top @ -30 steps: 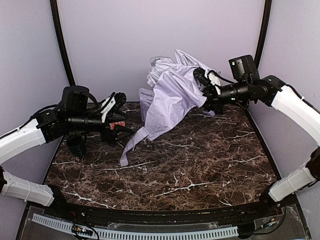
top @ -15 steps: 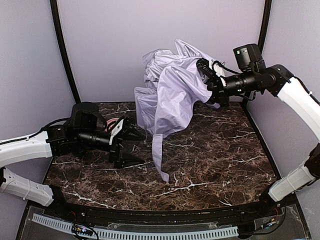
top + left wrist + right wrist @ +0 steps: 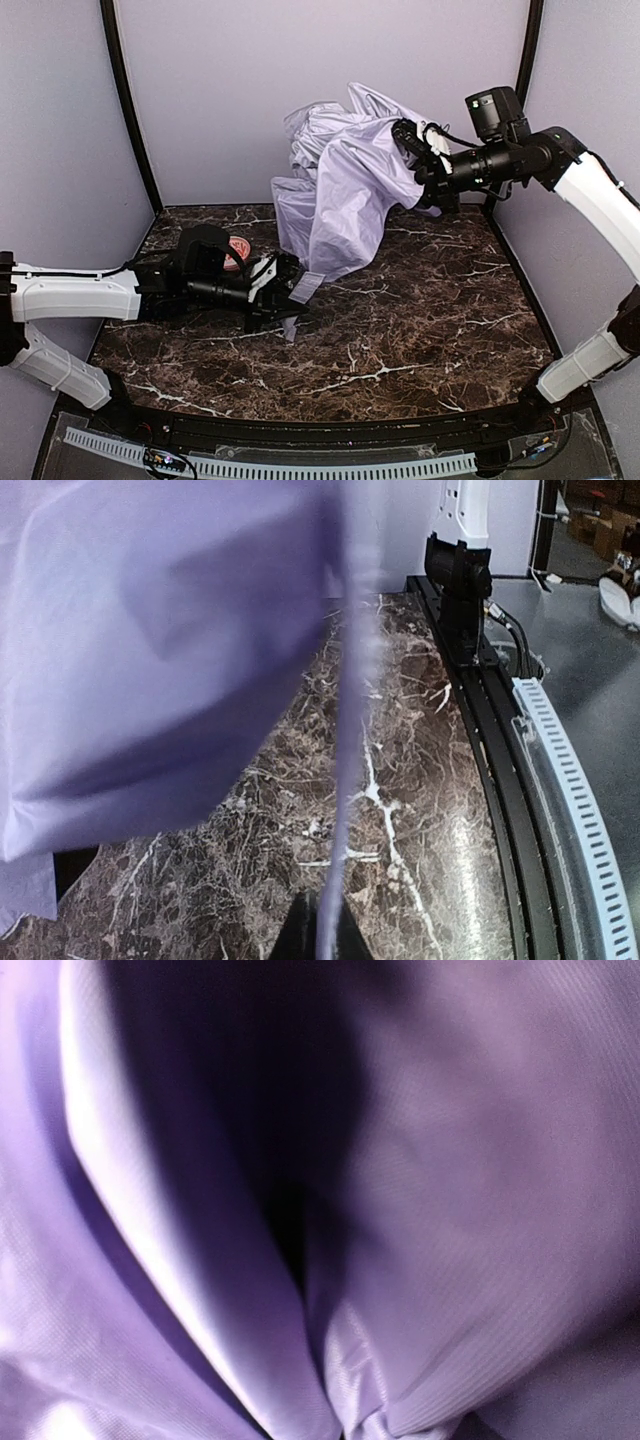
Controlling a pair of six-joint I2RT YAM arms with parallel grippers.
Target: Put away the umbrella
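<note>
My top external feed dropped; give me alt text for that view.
The right gripper holds the lavender umbrella bunched up above the back of the marble table, its fabric draping down. The left gripper, low over the table, appears to pinch a strip hanging from the fabric; a small red-patterned bowl sits behind that arm.

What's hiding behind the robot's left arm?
A small red-patterned bowl peeks out behind the left arm, on the marble table. The arm covers its lower part, so its inside cannot be seen.
</note>
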